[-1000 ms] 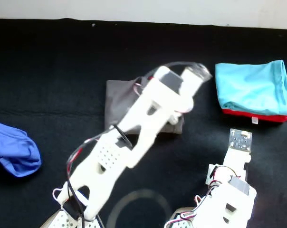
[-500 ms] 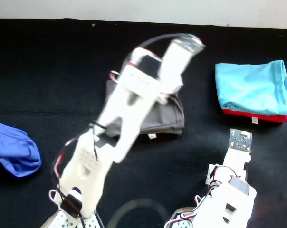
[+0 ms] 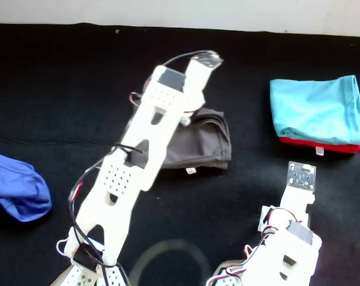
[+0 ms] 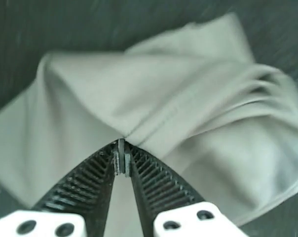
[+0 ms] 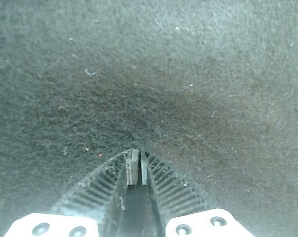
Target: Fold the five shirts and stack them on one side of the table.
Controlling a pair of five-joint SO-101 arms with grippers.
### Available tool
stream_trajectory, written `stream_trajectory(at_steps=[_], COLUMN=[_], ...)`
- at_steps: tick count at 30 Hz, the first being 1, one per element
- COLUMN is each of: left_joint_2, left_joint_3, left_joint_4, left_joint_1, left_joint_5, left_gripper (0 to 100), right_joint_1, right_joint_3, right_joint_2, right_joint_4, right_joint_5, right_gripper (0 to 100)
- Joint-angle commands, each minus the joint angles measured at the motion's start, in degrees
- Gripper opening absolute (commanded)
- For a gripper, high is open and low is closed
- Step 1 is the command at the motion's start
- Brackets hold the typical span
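We can't see the grey shirt's (image 3: 207, 140) left part; the left arm (image 3: 138, 161) lies over it. It sits in the middle of the surface (image 3: 61, 89), long axis side to side, layered fold edges toward the cyan shirt (image 3: 317, 107). Left tool (image 4: 120, 160) tips are clamped on a ridge of it. Red shirt (image 3: 317, 145) is just an edge under the cyan. Blue shirt (image 3: 16, 187) is crumpled and cut off by the frame. Right tool (image 5: 135, 173) is closed, holding nothing, over bare surface.
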Motion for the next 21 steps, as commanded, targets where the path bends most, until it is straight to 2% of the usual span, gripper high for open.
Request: stream_trajectory(at_steps=[1,4,11,16,21], left_joint_2=[-0.8,-0.8,-1.3,-1.2,-0.7], left_joint_3=[-1.7,-1.7,-10.9,-14.2,-13.9], left_joint_4=[-8.0,-13.8,-20.0,-18.3,-8.1], left_joint_1=[3.0,4.6,2.5,-1.1,-2.0], left_joint_5=[-0.1,0.6,14.2,17.1,17.1], left_gripper=[1,1,1,1,1], right_joint_1=[0.1,0.2,0.2,0.2,0.2], right_joint_3=[1.7,1.8,1.8,1.8,1.7], right_joint_2=[0.0,0.0,0.0,0.0,0.0], right_joint_4=[-1.3,-1.3,-1.3,-1.3,-1.3], right_joint_5=[-0.6,-0.6,-0.6,-0.6,-0.6], right_gripper=[0.6,0.6,0.6,0.6,0.6])
